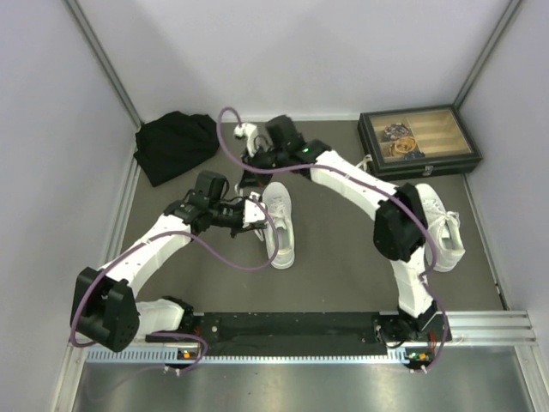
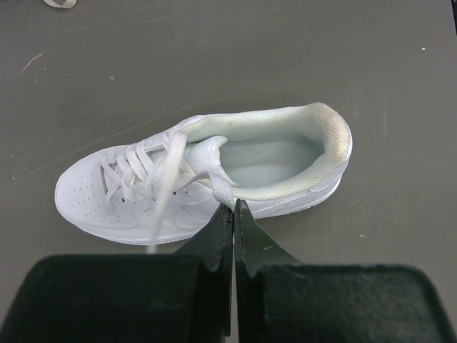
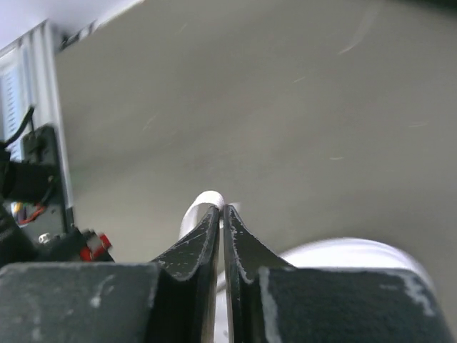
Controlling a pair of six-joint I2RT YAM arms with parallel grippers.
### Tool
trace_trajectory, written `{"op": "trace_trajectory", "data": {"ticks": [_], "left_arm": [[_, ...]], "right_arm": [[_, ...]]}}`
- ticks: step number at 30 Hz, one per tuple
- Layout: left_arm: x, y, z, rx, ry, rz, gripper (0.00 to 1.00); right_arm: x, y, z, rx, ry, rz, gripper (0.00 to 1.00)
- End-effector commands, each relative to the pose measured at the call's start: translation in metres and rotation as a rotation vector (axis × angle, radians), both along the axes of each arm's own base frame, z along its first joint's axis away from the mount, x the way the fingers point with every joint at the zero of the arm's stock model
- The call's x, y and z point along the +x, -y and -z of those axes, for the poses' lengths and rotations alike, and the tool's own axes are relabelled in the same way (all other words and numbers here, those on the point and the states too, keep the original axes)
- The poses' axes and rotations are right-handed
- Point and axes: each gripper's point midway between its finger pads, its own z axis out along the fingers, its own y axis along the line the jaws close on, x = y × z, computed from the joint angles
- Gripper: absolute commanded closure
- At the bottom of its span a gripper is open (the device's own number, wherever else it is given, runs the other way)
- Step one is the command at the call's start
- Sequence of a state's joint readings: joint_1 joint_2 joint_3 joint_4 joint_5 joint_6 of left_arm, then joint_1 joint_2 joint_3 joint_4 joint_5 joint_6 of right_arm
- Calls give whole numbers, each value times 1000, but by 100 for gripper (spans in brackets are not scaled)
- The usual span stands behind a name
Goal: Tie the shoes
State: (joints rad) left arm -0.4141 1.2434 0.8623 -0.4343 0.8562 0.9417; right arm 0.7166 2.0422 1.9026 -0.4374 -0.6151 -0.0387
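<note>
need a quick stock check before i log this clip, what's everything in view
middle sneaker: one, white, mid-table, by the left gripper
second sneaker: one, white, right side, partly behind the right arm
laces: thin, white, on the middle sneaker, drawn out toward the fingers
cloth bundle: one, black, far left corner
box: one, dark with a wooden tray inside, far right corner
table: one, grey surface under everything
left gripper: one, black, shut on the laces at the middle sneaker's side
right gripper: one, black, shut on the laces, a white loop at its tips
</note>
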Motion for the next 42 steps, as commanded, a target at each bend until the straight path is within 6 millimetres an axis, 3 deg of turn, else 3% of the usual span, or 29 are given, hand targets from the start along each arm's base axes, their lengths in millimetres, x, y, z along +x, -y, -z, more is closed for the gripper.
{"op": "trace_trajectory", "data": {"ticks": [1, 2, 3, 5, 6, 8, 9, 10, 14, 18, 23, 28, 42], "left_arm": [[-4, 5, -13, -52, 38, 33, 100], [-5, 5, -12, -52, 33, 32, 100], [-4, 5, -12, -51, 33, 29, 100], [-3, 6, -10, -52, 29, 26, 100], [-3, 6, -9, -56, 10, 13, 100], [4, 6, -10, -57, 11, -12, 100], [5, 7, -11, -57, 8, -16, 100], [8, 7, -10, -55, 8, -20, 100], [17, 9, -8, -60, 14, -35, 100], [23, 10, -6, -67, 7, -37, 100], [33, 7, -1, -62, -2, -58, 100], [44, 8, -3, -79, -5, -86, 100], [52, 15, -10, -121, -24, -99, 100]], "right_arm": [[-21, -27, -13, 53, -15, -86, 86], [-24, -25, -18, 54, -14, -89, 78], [-20, -20, -19, 39, 8, -77, 65], [-21, -6, -21, 5, 10, -70, 51], [-21, 2, -32, 8, 35, -70, 42], [-17, 23, -34, -13, 9, -48, 39], [-19, 31, -44, -1, 12, -52, 38], [-15, 44, -41, -8, -9, -35, 38], [-31, 75, -45, 4, -93, -54, 42], [-61, 85, -35, 12, -189, -124, 43], [-82, 93, -11, -14, -284, -135, 40], [-85, 89, 7, -50, -338, -125, 39], [-87, 67, 27, -84, -383, -132, 47]]}}
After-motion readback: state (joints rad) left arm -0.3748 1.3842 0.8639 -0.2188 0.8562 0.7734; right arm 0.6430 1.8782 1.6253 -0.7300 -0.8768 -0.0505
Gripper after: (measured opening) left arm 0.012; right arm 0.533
